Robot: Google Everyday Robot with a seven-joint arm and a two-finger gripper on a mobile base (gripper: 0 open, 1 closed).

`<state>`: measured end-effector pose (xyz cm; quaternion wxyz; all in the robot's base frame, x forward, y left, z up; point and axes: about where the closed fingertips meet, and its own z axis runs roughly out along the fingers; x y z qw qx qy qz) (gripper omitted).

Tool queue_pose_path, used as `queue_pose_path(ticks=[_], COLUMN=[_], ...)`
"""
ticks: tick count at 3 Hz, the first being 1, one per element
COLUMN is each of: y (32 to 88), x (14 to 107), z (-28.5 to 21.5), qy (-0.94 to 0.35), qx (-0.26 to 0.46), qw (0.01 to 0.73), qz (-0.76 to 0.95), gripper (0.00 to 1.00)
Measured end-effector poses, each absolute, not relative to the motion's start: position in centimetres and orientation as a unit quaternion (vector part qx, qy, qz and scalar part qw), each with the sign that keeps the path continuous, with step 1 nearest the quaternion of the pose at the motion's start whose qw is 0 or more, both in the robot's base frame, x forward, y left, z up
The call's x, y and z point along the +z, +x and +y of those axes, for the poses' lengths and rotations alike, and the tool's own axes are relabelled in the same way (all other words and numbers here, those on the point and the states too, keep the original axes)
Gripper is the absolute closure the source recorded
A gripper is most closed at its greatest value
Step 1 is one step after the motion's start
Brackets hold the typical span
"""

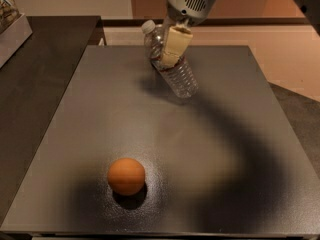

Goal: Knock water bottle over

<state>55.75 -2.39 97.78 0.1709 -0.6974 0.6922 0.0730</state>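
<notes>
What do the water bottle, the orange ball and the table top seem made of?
Water bottle: clear thin plastic, ribbed, see-through. Orange ball: matte skin, perhaps real fruit, perhaps plastic. Table top: dark grey, speckled, slightly glossy; laminate or coated metal, unclear. The gripper, cream-coloured, looks like plastic and rests against the bottle's upper half.

The gripper point(171, 51), at the upper centre of the frame, covers the middle of the tilted water bottle point(182, 80), so the label band is hidden. Its arm point(192, 1) is cut off by the top edge. At the upper left, a pale object point(10, 29) is cropped and cannot be identified.
</notes>
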Motion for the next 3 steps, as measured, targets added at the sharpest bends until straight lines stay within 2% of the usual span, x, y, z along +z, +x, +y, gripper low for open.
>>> queue_pose_path(ticks=[1,3], y=[55.9,55.8], x=[96.2,92.2], z=[-4.6,-5.3], qy=[-0.708,-0.753], qx=[0.041,-0.008], qw=[0.122,0.043], qz=[0.694,0.657], gripper=[0.83,0.36])
